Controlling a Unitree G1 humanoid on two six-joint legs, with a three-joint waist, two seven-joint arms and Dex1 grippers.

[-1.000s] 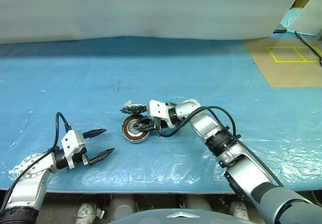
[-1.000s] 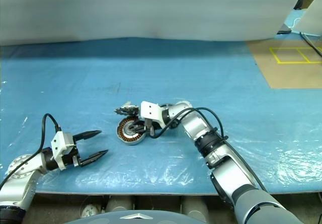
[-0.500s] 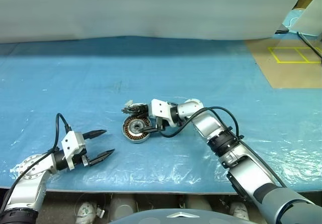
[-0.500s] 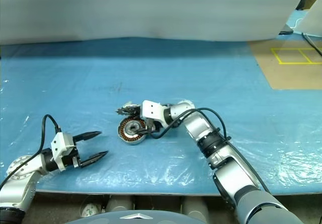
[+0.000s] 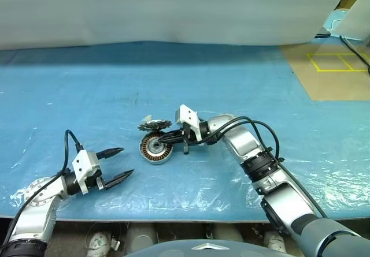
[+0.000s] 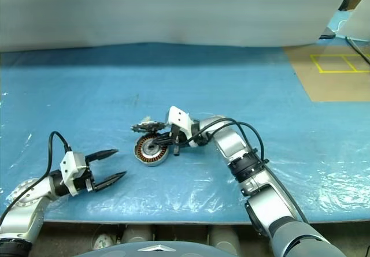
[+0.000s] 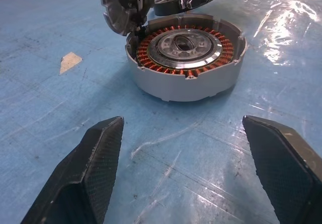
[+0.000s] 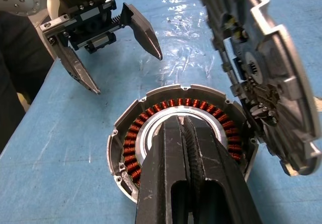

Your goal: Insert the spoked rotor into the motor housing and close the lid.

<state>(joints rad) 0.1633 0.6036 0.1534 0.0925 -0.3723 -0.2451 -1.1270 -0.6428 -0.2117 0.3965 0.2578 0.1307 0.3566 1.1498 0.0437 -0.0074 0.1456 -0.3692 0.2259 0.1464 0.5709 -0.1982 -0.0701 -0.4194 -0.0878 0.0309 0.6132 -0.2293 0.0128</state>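
Right gripper (image 8: 187, 128) pressed together, empty, poised over motor housing (image 5: 154, 148) centre. Lid (image 8: 261, 78) propped tilted against housing rim, just beyond fingertips. Left gripper (image 5: 118, 166) spread wide, well apart, aimed at housing on table (image 5: 231, 84).

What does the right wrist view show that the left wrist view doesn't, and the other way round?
Right wrist view: the left claw seen from the front, open, and the right claw shut above the motor housing's silver centre, with the lid's parts-crowded face close up. Left wrist view: the housing's grey side wall, and a pale scrap on the blue sheet. Both: the ring of copper windings, the lid tilted up at the housing's edge, and the blue sheet underneath.
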